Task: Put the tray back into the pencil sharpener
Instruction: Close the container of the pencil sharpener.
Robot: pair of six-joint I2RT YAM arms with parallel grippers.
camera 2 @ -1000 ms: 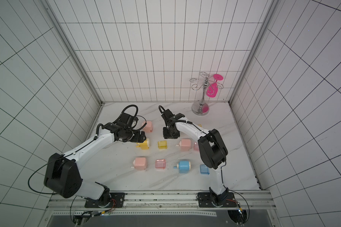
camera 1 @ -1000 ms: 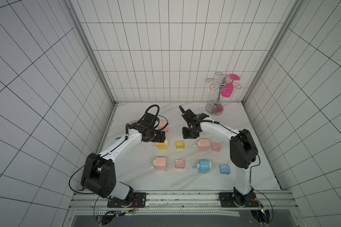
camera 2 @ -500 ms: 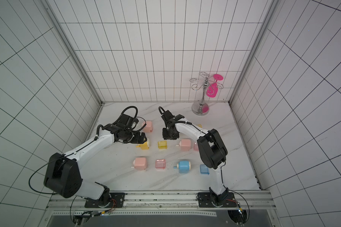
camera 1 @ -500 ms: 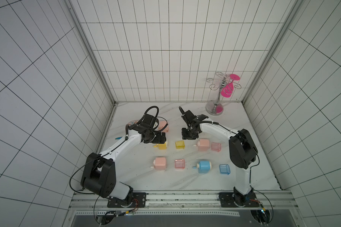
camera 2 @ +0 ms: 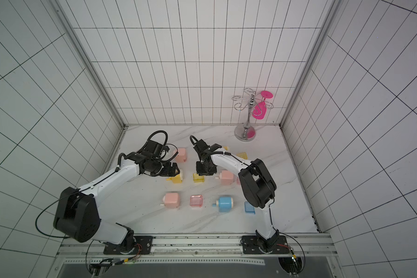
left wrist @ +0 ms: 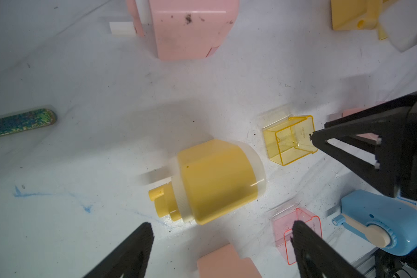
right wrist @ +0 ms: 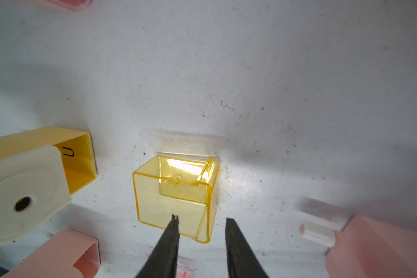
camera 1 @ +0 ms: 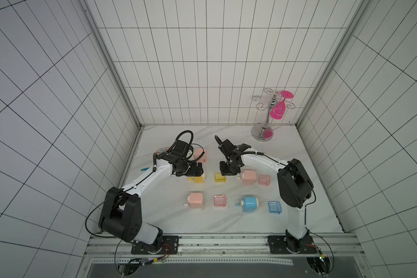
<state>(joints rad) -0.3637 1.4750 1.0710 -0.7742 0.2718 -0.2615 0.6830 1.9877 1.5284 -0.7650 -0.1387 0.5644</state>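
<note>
The clear yellow tray (right wrist: 176,192) lies on the white table, seen in both top views (camera 1: 219,177) (camera 2: 198,178). My right gripper (right wrist: 201,218) is down at it and open. One finger is in front of the tray's near face, the other outside its side wall, with a gap left. The yellow pencil sharpener (left wrist: 217,183) lies on its side just left of the tray (left wrist: 289,142), its empty slot (right wrist: 80,166) facing the tray. My left gripper (left wrist: 221,226) hovers wide open over the sharpener (camera 1: 198,178), holding nothing.
Around them lie pink sharpeners (camera 1: 200,154) (camera 1: 249,177) (camera 1: 196,199), pink trays (camera 1: 264,179) (camera 1: 220,201), a blue sharpener (camera 1: 250,204) and a blue tray (camera 1: 274,207). A metal glass rack (camera 1: 263,133) with a pink glass stands at the back right.
My right gripper has come down towards the front onto the yellow tray and its jaws have narrowed. The left arm has hardly moved.
</note>
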